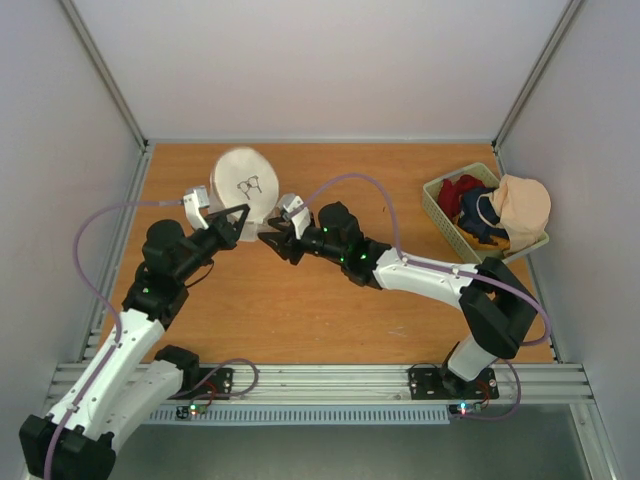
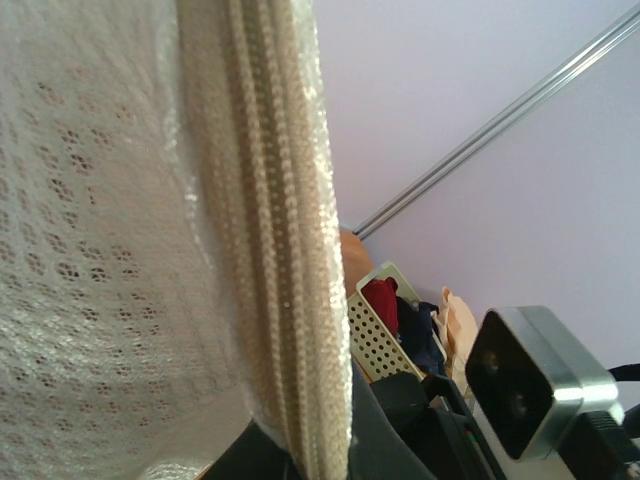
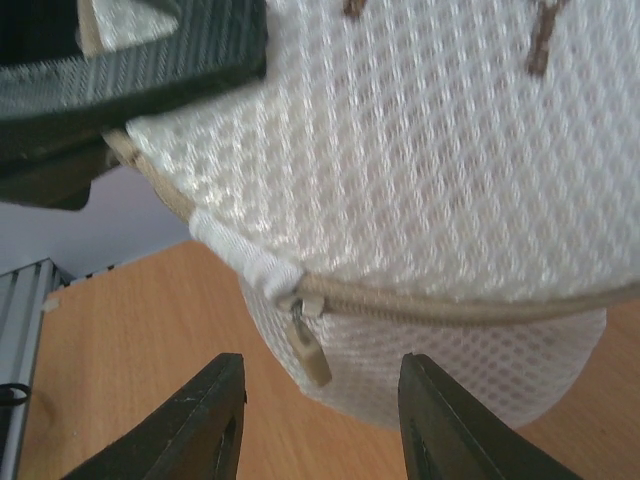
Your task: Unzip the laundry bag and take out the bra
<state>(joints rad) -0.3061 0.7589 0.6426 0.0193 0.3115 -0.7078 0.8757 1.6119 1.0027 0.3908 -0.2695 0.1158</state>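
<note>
The left gripper (image 1: 240, 215) is clamped on the rim of the round off-white mesh laundry bag (image 1: 247, 183), which hangs upright. The right gripper (image 3: 318, 372) has its jaws apart just below the beige zipper pull (image 3: 308, 352). A green plastic basket (image 1: 440, 222) of cloths stands well apart.

1. Left arm (image 1: 112, 345), 7 o'clock in top view: white shell links, black joint housings.
2. Right arm (image 1: 430, 275), 4 o'clock: same white/black mix, w/ green LEDs (image 1: 345, 258) on the black wrist section.
3. Cables (image 1: 82, 250): lilac, one thin loop per arm, running from wrist to base.
4. Bases (image 1: 205, 382): black blocks at 6 o'clock, tiny red + green lights on each.
5. Left gripper (image 1: 240, 213): black tapered fingers (image 3: 150, 60); carbon-weave texture up close.
6. Right gripper (image 3: 320, 365): matte black wedge fingers, rounded tips.
7. Wrist cam (image 2: 530, 380): silver box, black face, two lenses; one per wrist.
</note>
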